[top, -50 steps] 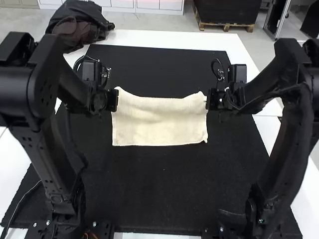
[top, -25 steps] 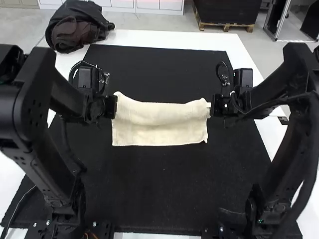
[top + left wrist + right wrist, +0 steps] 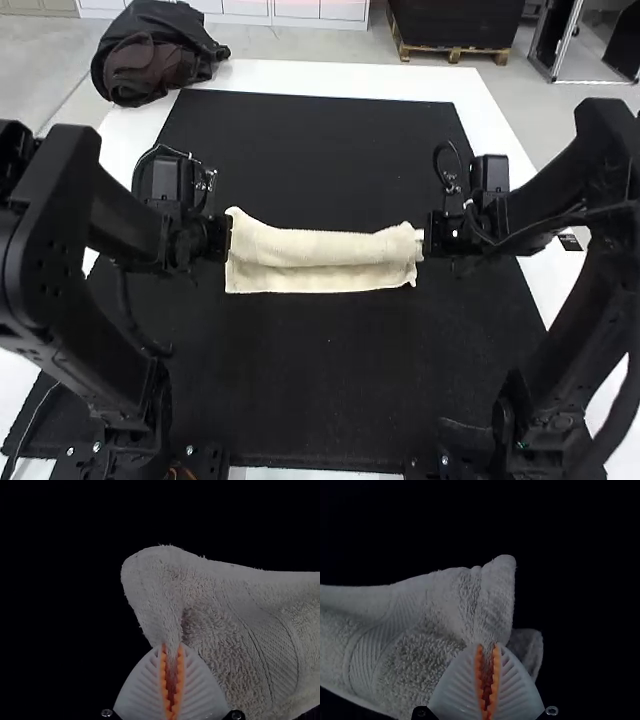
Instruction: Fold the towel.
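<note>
I've got the cream terry towel (image 3: 325, 245) stretched crosswise on the black rectangular mat (image 3: 330, 370), roughly mid-mat between my two arms. The far part puffs up into a rounded band hanging over the rest, and a flatter strip lies along the side nearer the arm bases. Can't really tell if the upper layer touches the lower one.

My left gripper (image 3: 230, 238) is clamped on the towel's left end, close to its far corner. In the left wrist view, those white ribbed fingers have their orange toothed pads (image 3: 163, 680) pinching a gathered fold, with a rounded corner sticking out past the tips and a woven stripe running through the terry beside them.

Same deal with my right gripper (image 3: 421, 243): it's closed on a pinch of cloth at the right end. Up close in the right wrist view there's another flap of towel poking out beside the fingertips.

There's also a bunched-up black and dark brown fabric bundle (image 3: 160, 55) at the far left corner of the white table (image 3: 345, 80).
</note>
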